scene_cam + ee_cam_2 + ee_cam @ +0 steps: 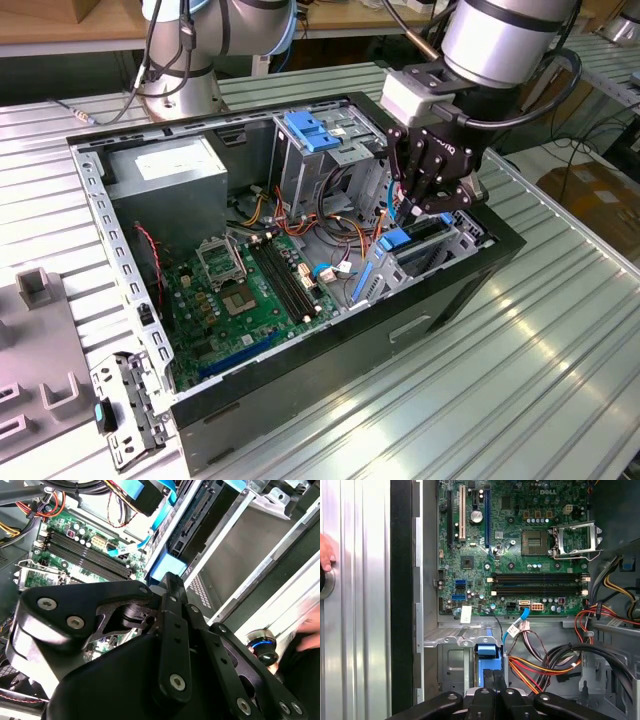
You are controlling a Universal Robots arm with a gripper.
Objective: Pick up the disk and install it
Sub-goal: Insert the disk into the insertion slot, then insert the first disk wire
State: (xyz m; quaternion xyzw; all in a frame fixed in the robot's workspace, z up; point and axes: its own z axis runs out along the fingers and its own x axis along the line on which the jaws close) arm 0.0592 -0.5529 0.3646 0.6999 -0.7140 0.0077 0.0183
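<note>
Holds fingers [174,600] pinched together on nothing, tips touching the blue carrier end of the disk [200,520]; judged a pushing pose, not a grasp. Shows the disk lodged in the metal drive bay [235,540] at the exterior view's right of the computer case [300,420], rails in the guides. Exposes the motherboard [520,555] beyond, with the case lying open-side up on the bench [560,380], presumably for reach from above.

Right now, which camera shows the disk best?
Second wrist view: the disk lies close, its dark body and blue rail visible inside the metal bay, just beyond the end effector. The exterior view has it partly behind the end effector. The first wrist view catches its blue end.
</note>
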